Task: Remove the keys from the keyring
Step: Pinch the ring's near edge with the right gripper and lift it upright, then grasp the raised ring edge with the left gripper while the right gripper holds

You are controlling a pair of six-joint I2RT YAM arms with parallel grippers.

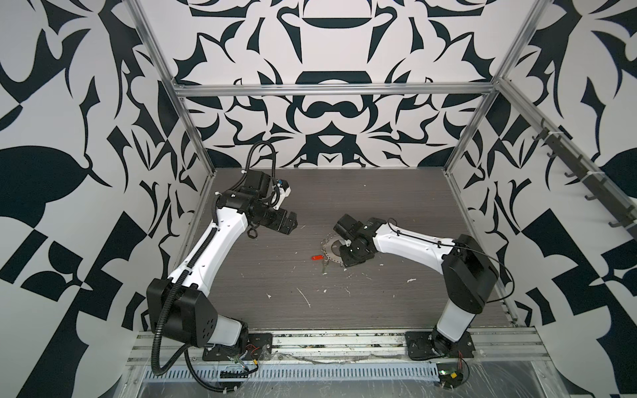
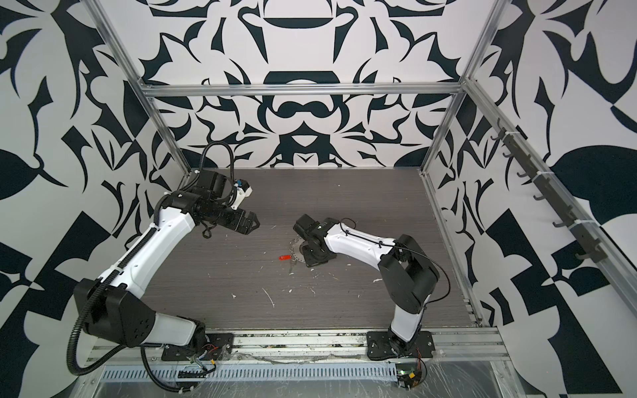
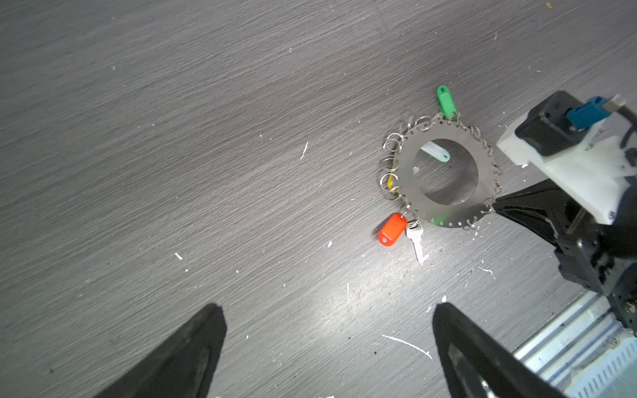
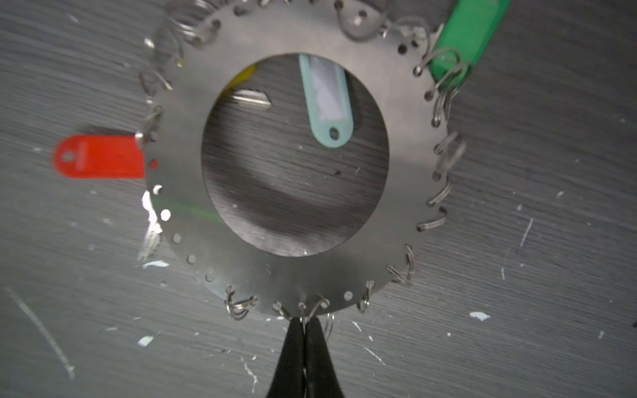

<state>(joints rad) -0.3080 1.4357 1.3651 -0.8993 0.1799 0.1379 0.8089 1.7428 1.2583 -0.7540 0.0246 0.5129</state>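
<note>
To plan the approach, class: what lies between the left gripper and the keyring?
In the left wrist view, between the left gripper and the keyring lie a red-orange tag, a silver key and white scraps on the table.

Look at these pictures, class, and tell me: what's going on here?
Over a grey table, the right gripper is shut on the rim of the keyring. The left gripper is open, holds nothing and hovers apart from the ring. A silver key and a red-orange tag sit attached at the rim, as does a green tag, so the removal is not yet done.
</note>
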